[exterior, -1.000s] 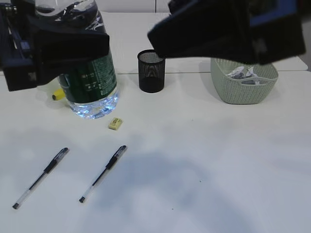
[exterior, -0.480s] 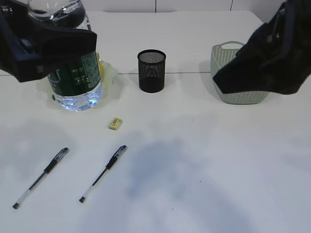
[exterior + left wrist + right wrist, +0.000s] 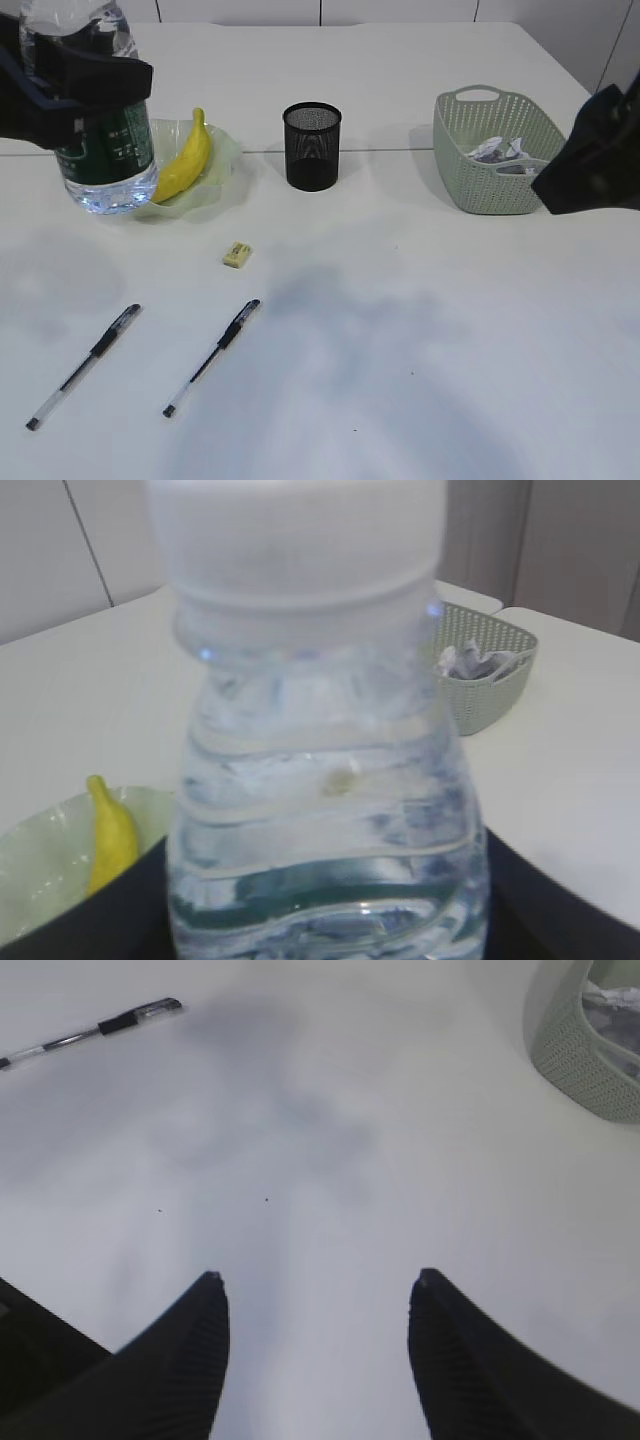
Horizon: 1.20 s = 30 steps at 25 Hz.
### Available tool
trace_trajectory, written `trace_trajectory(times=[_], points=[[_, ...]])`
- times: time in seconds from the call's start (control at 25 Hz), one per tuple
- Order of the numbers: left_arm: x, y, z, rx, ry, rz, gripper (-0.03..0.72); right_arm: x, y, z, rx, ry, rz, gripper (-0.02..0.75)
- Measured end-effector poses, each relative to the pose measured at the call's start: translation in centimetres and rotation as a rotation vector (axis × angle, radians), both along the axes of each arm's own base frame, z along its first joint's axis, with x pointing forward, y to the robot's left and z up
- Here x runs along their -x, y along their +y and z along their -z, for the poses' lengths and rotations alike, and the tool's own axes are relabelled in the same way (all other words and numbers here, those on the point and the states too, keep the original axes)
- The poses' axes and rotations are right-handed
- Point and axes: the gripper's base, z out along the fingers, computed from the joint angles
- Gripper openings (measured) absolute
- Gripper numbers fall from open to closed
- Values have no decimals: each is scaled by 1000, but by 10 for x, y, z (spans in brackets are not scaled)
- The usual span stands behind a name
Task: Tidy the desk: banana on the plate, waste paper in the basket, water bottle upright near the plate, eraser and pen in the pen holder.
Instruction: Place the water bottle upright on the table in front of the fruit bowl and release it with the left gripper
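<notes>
On the white table [image 3: 420, 330] are set a plate [image 3: 222, 165], a mesh pen holder [image 3: 312, 146], a basket [image 3: 482, 160], an eraser [image 3: 237, 254] and two pens [image 3: 84, 366] [image 3: 212, 357].

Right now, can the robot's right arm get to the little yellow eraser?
Probably yes. The right end effector is open and holds nothing, and the eraser lies alone on bare table. The left end effector is shut on the water bottle, off to the side.
</notes>
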Motion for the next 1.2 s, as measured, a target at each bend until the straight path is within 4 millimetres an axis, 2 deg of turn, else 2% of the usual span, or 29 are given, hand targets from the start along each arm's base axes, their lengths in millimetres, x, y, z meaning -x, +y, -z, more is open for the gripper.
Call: trace_trajectory(times=[0.52, 0.68, 0.92, 1.2], points=[[-9, 23, 5, -74, 27, -271, 428, 9, -12, -10, 12, -39, 48, 428], [-9, 26, 8, -111, 23, -294, 428, 16, -18, -10, 7, -50, 58, 428], [-7, 34, 27, -191, 58, -348, 427, 23, -23, -2, 11, -37, 78, 428], [-7, 39, 30, -272, 32, -376, 427, 24, -24, -2, 10, -38, 82, 428]])
